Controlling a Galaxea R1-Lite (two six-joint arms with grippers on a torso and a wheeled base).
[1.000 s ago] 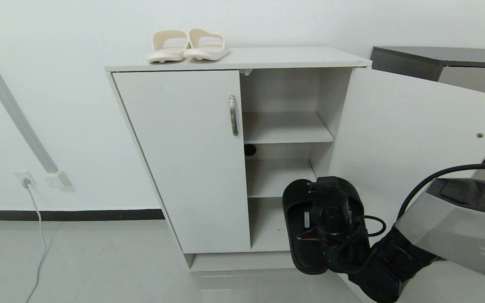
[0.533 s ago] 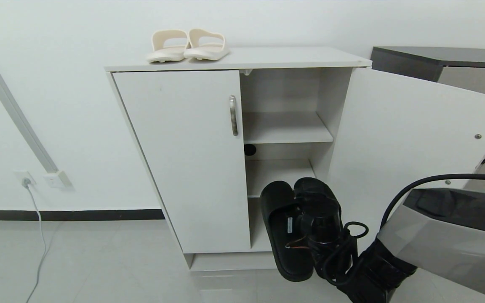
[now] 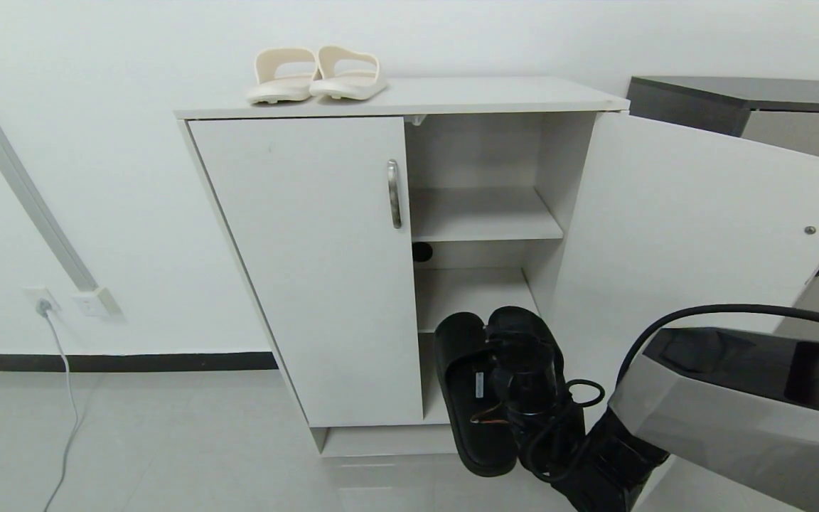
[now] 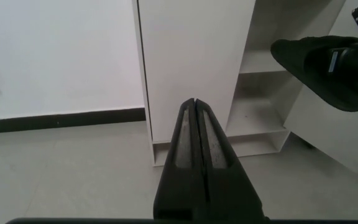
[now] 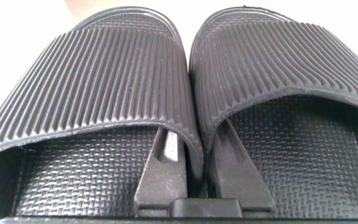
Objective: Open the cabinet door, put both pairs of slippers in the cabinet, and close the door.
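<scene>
Cabinet [image 3: 310, 270] front: black slippers [image 3: 473, 398], likely clamped.

Cream slippers [image 3: 317, 75] atop white cabinet [image 3: 509, 94]

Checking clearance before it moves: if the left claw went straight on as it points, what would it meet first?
Probably the closed cabinet door, low down; the shut left claw aims at it, though depth is hard to judge.

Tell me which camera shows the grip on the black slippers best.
Right wrist view: the right gripper pinches the black slippers by their touching strap edges. The head view shows the pair from above, by the open cabinet; the left wrist view shows them from afar.
</scene>
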